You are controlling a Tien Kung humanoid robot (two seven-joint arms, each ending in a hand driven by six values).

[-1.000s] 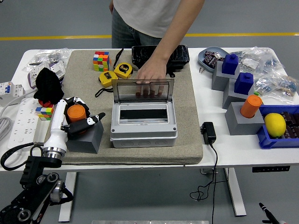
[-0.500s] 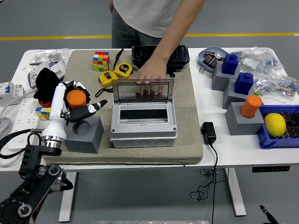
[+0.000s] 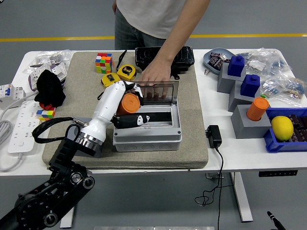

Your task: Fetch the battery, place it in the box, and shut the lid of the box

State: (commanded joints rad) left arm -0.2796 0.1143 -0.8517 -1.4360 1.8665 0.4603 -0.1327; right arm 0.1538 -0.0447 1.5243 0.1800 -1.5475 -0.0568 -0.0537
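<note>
The left hand (image 3: pixel 125 106) was clasped around the orange battery (image 3: pixel 129 103) and held it over the left side of the open grey box (image 3: pixel 147 125), which sat mid-desk (image 3: pixel 220 158) on a tan mat (image 3: pixel 192 100). So the fetch looked done; lowering the battery in, letting go and shutting the lid (image 3: pixel 158 89) were left. The white forearm rose diagonally from the desk's near-left edge, thumb pointing across the opening. A person's hand (image 3: pixel 154 76) at the far side propped the clear lid upright.
</note>
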